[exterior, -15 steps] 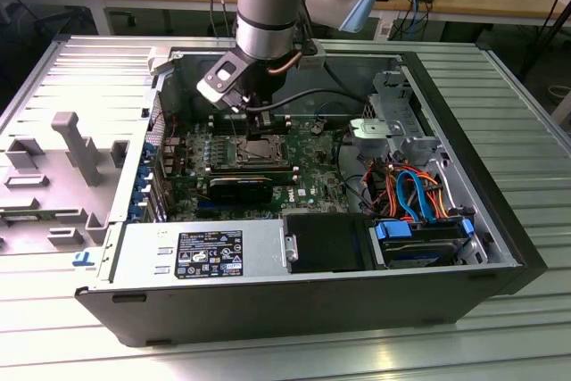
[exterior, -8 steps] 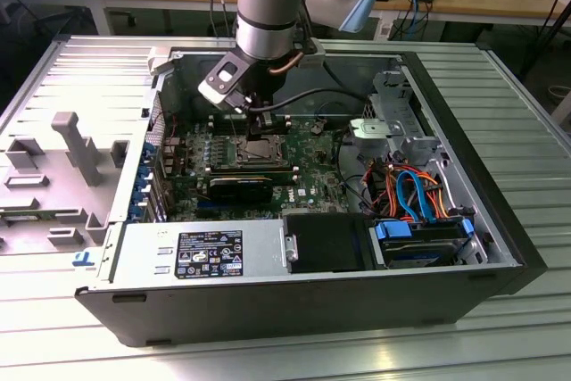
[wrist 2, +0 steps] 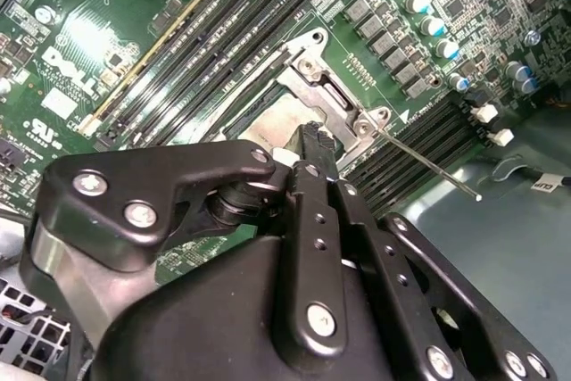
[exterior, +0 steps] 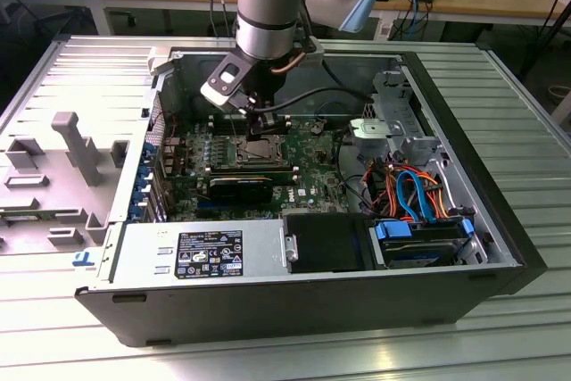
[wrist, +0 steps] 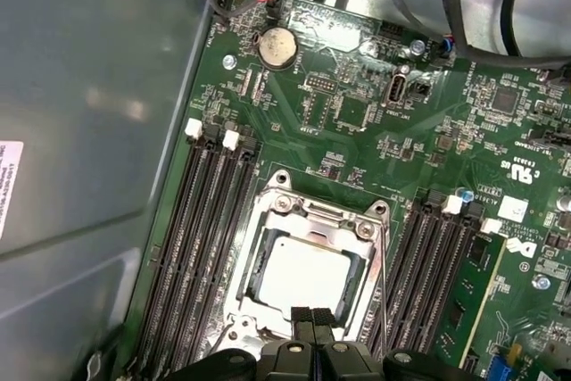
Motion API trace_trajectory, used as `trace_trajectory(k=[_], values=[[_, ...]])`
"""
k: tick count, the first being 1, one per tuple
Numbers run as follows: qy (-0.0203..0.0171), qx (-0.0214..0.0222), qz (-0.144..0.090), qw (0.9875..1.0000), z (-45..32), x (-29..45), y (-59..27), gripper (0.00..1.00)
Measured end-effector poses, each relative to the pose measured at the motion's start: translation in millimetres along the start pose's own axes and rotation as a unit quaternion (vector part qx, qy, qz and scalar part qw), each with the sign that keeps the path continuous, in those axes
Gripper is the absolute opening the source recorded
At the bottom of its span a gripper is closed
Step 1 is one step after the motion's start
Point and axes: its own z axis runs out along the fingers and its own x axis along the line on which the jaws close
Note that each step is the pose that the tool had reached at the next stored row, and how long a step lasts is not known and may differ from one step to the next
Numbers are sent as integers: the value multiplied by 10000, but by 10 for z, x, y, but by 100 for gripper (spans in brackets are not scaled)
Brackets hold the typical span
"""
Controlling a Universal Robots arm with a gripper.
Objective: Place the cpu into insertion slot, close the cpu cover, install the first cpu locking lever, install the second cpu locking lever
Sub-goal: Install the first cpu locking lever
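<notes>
The cpu [wrist: 302, 272] lies flat in the insertion slot [wrist: 252, 267], its silvery top showing through the cut-out of the cpu cover [wrist: 314, 217], which lies down over it. My gripper [wrist: 313, 315] is shut with nothing between its fingers, its tips low over the cover's edge; contact cannot be made out. In the second wrist view the gripper [wrist 2: 312, 135] stands at the edge of the cpu [wrist 2: 275, 122] and the cpu cover [wrist 2: 337, 101]. A thin locking lever [wrist 2: 430, 164] sticks out at an angle from the socket's corner. In the exterior view the gripper [exterior: 260, 124] hangs just above the socket [exterior: 260, 151].
Black memory slots [wrist: 207, 220] run along both sides of the socket on the green motherboard [wrist: 357, 113]. The open computer case [exterior: 500, 247] surrounds it, with a black heatsink block [exterior: 241, 189], a power supply [exterior: 201, 252] and coloured cables [exterior: 415, 189] nearby.
</notes>
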Motion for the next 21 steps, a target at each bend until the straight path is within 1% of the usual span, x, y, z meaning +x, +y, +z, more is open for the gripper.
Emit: trace_trajectory(k=[4,7,14,21], values=[[-12,9,-173,9998,0,0,0,11],[-22,16,-318,9995,0,0,0,11],[-34,26,-503,9987,0,0,0,11],[-51,39,-746,9972,0,0,0,11]])
